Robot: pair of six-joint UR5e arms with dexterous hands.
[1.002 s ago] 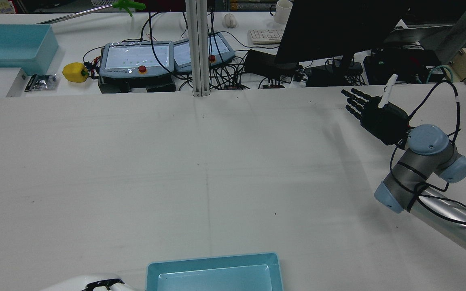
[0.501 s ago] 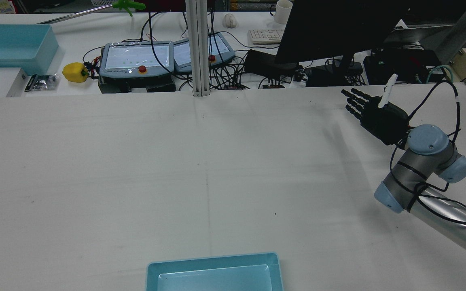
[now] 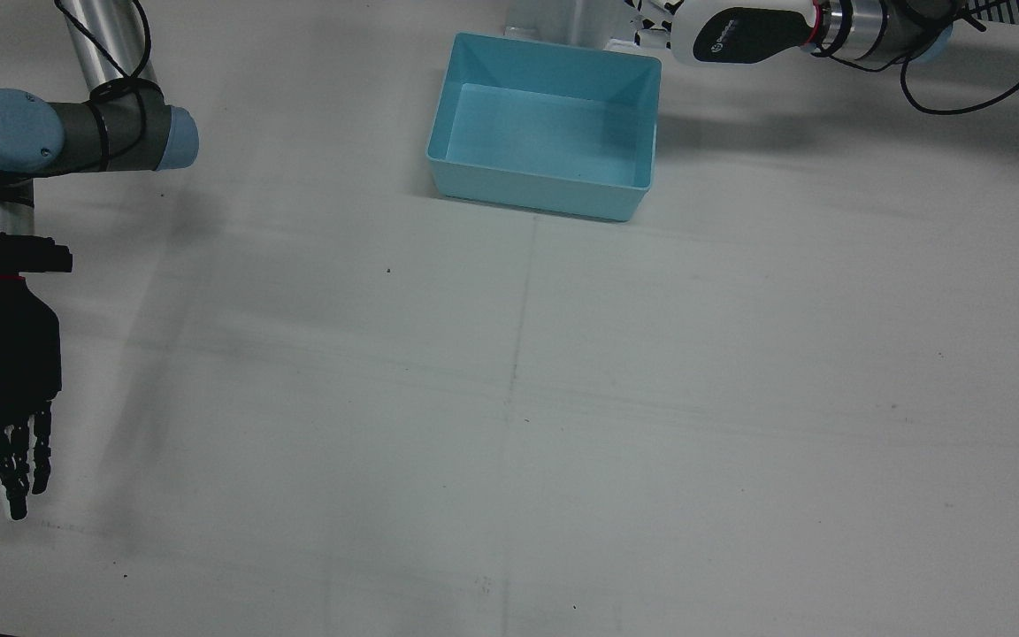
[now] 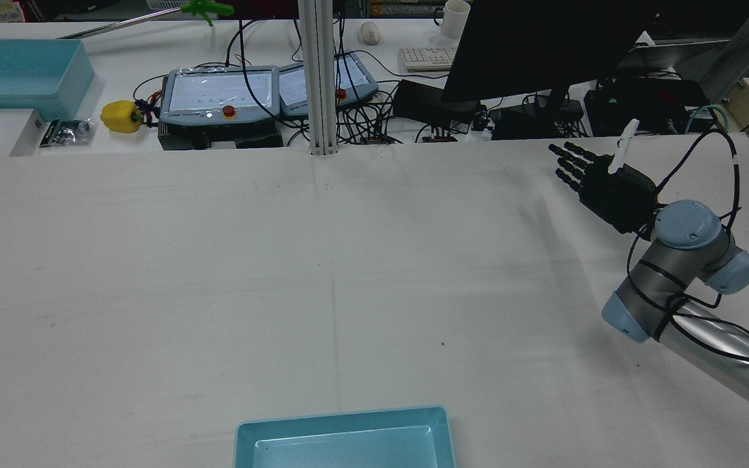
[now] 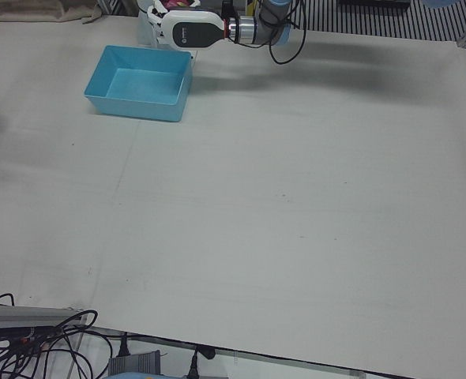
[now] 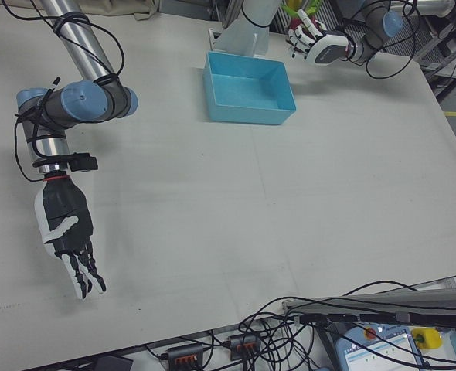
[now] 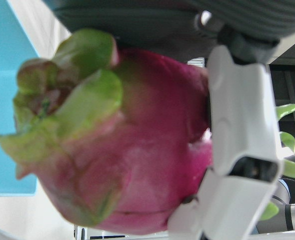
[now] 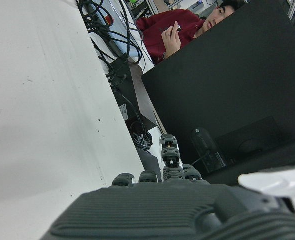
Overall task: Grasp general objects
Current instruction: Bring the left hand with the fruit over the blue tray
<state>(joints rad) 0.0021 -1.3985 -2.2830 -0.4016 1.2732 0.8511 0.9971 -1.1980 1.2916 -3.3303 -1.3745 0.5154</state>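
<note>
Holding a dragon fruit (image 7: 122,135) in closed fingers (image 7: 237,150) beside the bin (image 3: 545,168), the left hand (image 3: 739,35) has withdrawn from rear view; right hand (image 4: 599,179) stays spread, idle.

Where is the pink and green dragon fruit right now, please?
The pink and green dragon fruit fills the left hand view, held in the white left hand, which in the right-front view sits at the top right, just beyond the light blue plastic bin.
</note>
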